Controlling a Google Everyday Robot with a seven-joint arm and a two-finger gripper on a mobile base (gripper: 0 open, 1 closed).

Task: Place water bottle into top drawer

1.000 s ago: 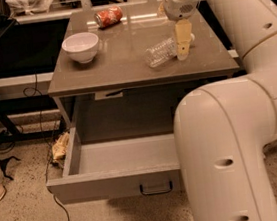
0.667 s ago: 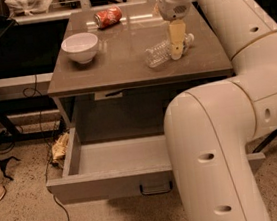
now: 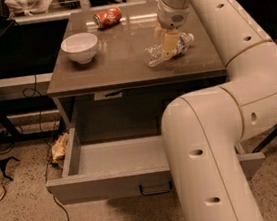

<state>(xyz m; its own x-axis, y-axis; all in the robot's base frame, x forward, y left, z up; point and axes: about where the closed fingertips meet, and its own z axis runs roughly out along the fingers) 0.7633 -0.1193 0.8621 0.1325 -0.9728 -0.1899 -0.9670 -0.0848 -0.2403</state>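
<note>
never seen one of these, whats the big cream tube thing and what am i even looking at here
The big cream tube is a robot arm, bent at joints much like an elbow. There is only one picture, from a single camera looking down at a grey-brown table. The nearest part of the arm fills the foreground.

The arm reaches over the table. The gripper, a two-finger hand at its tip, is down at a clear water bottle lying on its side. Whether it actually grips the bottle, I cannot tell.

Also on the table are a white bowl and a red soda can on its side. Below, the top drawer is pulled open, and the bottle is not yet in it.
</note>
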